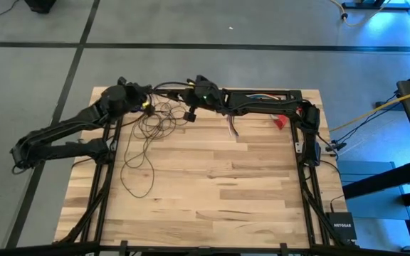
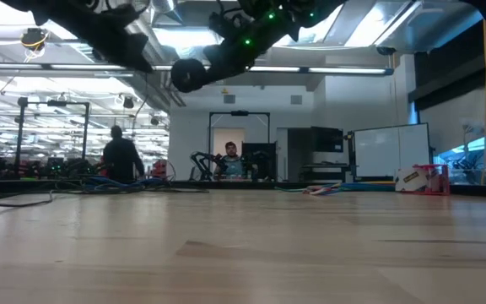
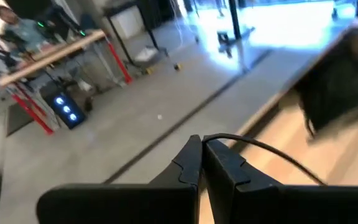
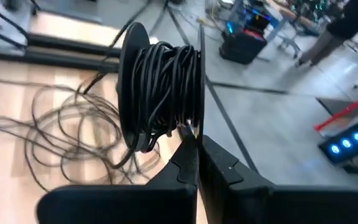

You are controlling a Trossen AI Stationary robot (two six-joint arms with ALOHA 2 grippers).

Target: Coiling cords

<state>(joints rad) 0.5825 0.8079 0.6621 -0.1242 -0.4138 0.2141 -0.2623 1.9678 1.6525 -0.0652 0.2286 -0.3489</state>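
The cord is a thin dark wire. Part of it is wound on a black round spool (image 4: 163,81), and the rest lies in loose loops (image 1: 146,135) on the wooden table's far left part. My right gripper (image 4: 196,144) reaches in along the far edge and is shut at the spool, which hangs above the table (image 2: 188,74). My left gripper (image 3: 201,144) is close by on the spool's left (image 1: 148,107), shut on a stretch of the cord. My left gripper pinches the cord (image 3: 211,137) between its two fingertips, at their free ends. The cord leaves the tips and arcs away over the table, slack and clear of the wood. My right gripper meets the spool at the near edge of its winding (image 4: 188,129), with only the fingertips on it. The wound cord hides what exactly they pinch. The spool stands lifted clear, its flange (image 4: 132,87) on edge, with cord trailing down to the loops (image 4: 73,130).
A short bundle of multicoloured wires (image 1: 231,126) and a small red thing (image 1: 280,122) lie at the far right of the table. A black frame (image 1: 262,94) runs along the far edge. People stand in the room beyond (image 2: 123,156). Bare wood fills the near half (image 1: 212,192).
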